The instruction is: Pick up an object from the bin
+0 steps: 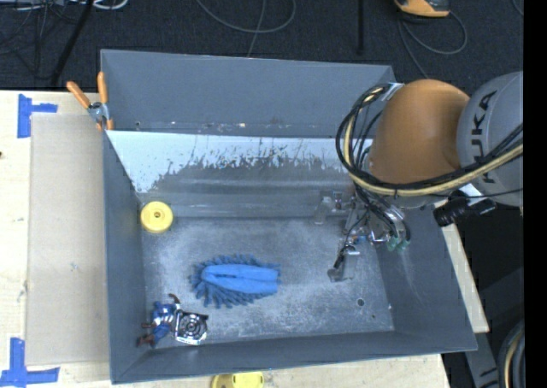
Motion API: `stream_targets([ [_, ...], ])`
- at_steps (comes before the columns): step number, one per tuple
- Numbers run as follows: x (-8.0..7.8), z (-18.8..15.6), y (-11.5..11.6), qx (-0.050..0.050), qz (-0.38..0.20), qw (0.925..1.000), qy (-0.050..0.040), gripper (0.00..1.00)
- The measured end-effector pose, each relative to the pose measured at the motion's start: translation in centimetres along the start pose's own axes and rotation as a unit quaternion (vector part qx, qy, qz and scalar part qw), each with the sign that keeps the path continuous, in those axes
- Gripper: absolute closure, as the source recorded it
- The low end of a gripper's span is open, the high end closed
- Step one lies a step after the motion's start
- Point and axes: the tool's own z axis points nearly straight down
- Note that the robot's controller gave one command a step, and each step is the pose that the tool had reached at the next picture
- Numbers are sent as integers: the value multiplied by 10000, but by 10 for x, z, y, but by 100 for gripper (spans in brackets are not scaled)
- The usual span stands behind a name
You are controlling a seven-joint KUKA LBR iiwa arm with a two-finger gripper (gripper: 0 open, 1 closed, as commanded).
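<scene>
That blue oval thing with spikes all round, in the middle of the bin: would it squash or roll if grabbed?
The blue spiky oval thing would probably give somewhat: its edge is a fringe of thin spikes that look bendable. It lies flat and elongated on the floor of the grey bin, so rolling seems unlikely. Those spikes might bend aside under a pinch.

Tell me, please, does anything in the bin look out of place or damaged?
Nothing stands out. The yellow disc, the blue bristly toy and the small blue-and-silver item lie apart on the bin floor, none visibly broken. The floor's pale scuffing looks like wear, not a spill. The gripper hangs over bare floor.
</scene>
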Motion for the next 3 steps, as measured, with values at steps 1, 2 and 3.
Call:
stream_targets([
  [1,-1,-5,0,0,-1,10000,-38,0],
  [2,10,31,40,8,-223,9997,-62,0],
  [3,14,42,54,4,-294,9996,-43,0],
])
